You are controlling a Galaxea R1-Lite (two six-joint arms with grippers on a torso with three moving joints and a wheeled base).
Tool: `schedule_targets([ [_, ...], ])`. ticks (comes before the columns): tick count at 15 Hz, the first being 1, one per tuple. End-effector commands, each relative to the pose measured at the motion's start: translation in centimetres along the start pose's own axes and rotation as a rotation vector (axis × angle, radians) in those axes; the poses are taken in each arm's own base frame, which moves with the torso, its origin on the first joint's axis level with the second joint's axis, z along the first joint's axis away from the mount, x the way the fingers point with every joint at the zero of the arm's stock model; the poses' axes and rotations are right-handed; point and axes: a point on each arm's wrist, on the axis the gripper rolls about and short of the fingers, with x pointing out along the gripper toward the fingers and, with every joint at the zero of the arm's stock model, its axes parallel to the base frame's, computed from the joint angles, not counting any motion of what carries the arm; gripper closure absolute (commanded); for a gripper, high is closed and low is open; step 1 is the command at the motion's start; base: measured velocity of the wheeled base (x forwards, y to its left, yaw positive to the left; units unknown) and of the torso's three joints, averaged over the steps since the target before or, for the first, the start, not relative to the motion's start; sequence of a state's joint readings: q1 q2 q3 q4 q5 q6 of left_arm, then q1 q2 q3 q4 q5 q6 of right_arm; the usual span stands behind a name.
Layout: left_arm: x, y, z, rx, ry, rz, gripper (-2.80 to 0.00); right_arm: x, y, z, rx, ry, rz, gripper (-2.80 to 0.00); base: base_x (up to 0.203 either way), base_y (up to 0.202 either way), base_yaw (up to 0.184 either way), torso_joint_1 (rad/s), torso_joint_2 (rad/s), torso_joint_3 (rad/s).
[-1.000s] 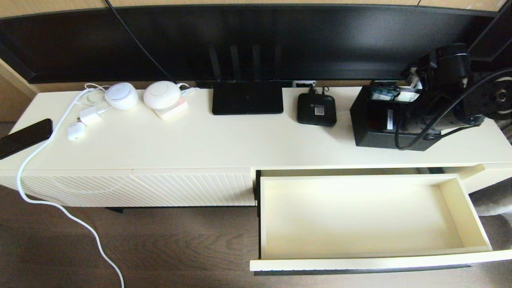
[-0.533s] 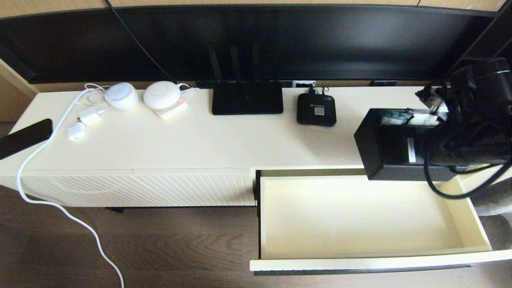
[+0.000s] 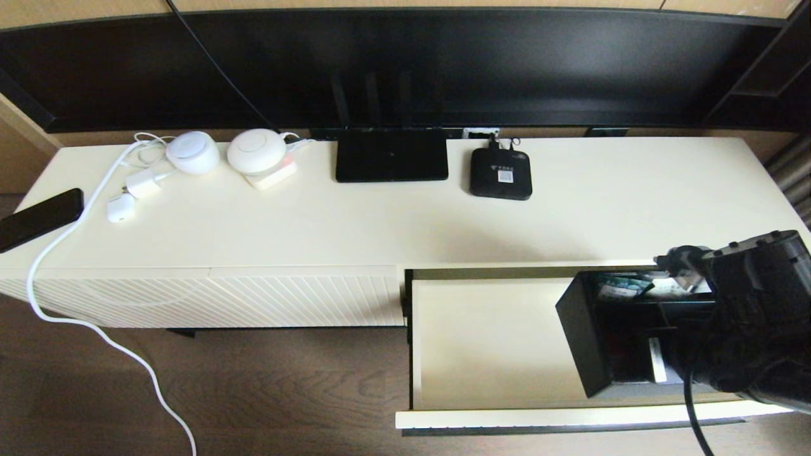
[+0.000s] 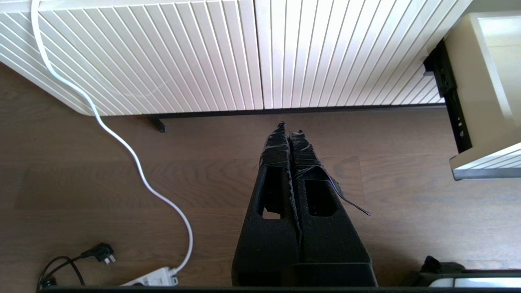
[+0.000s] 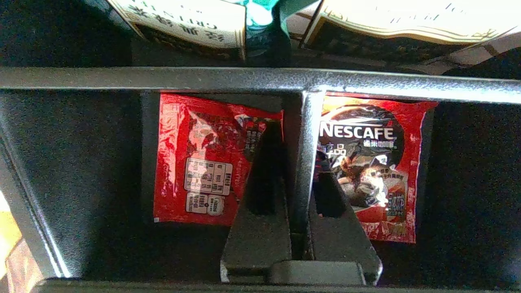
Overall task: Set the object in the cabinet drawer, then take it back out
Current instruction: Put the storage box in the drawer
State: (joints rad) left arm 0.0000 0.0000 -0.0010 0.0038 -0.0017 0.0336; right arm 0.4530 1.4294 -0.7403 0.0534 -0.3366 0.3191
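The black organizer box point(image 3: 583, 335) is at the right end of the open cabinet drawer point(image 3: 488, 342), inside its cream walls; whether it rests on the drawer floor I cannot tell. My right gripper point(image 5: 299, 146) reaches down into the box and is shut on its middle divider point(image 5: 304, 122), one finger on each side. Red packets point(image 5: 195, 171) lie at the bottom of two compartments, and white-teal packets point(image 5: 183, 20) fill the third. The right arm point(image 3: 754, 316) covers the box's right half. My left gripper point(image 4: 287, 130) is shut and empty over the wooden floor, out of the head view.
On the cabinet top stand a flat black router point(image 3: 391, 155), a small black set-top box point(image 3: 500, 174), two round white devices point(image 3: 256, 151), a charger and a phone point(image 3: 39, 218). A white cable point(image 3: 76, 316) hangs over the diagonal-ribbed panel point(image 3: 253, 297) to the floor.
My right arm has carried the box from the right back of the cabinet top forward over the edge and down into the open drawer. The left arm has stayed put.
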Motion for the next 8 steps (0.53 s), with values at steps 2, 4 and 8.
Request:
schedule_targets([
  [2, 0.0, 0.0, 0.0, 0.000, 0.001, 0.000, 0.00, 2.9, 0.6, -1.4, 0.012, 0.036, -0.019, 0.00, 0.000, 0.000, 0.000, 0.000, 0.00, 0.000],
  [4, 0.0, 0.0, 0.0, 0.000, 0.001, 0.000, 0.00, 4.7, 0.8, -1.4, 0.054, 0.037, -0.038, 0.00, 0.000, 0.000, 0.000, 0.000, 0.00, 0.000],
  [8, 0.0, 0.0, 0.0, 0.000, 0.001, 0.000, 0.00, 7.3, 0.8, -1.1, 0.086, 0.010, -0.052, 0.00, 0.000, 0.000, 0.000, 0.000, 0.00, 0.000],
])
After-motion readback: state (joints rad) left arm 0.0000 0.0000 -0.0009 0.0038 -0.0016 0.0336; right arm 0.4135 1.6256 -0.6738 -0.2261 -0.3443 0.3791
